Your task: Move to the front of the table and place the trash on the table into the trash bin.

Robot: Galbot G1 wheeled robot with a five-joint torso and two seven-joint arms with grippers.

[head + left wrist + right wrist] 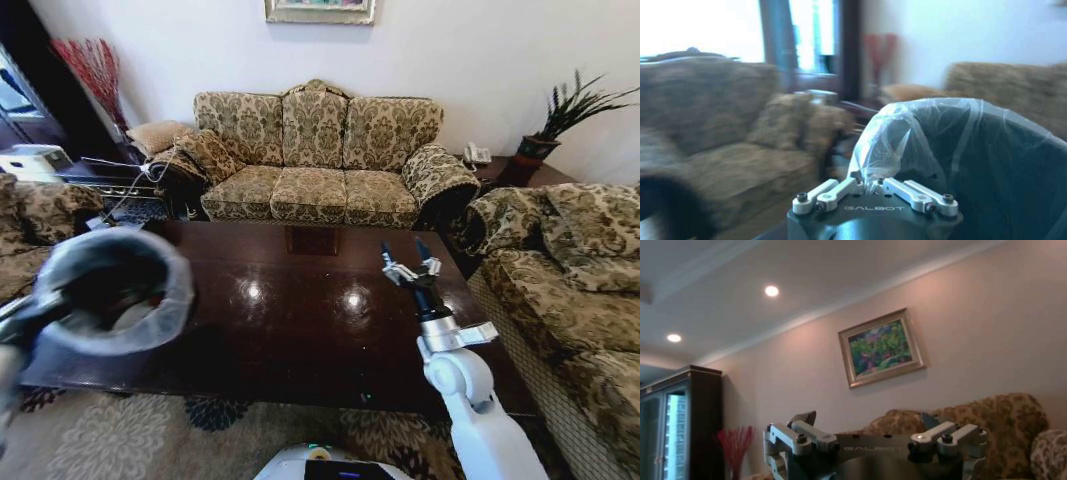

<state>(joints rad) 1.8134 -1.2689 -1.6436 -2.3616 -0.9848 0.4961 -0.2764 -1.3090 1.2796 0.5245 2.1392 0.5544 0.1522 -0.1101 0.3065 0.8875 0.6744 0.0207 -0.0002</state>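
My left claw pinches the trash bin by its bag, held up beside the table. My right claw is open above the table. The thin bag could slip, and the bin would drop.

Left gripper clamped on trash bin liner

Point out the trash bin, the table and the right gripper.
trash bin point(150, 262), head view, bag-lined rim.
table point(300, 320), head view, bare glossy top.
right gripper point(405, 252), head view, between its open fingertips.
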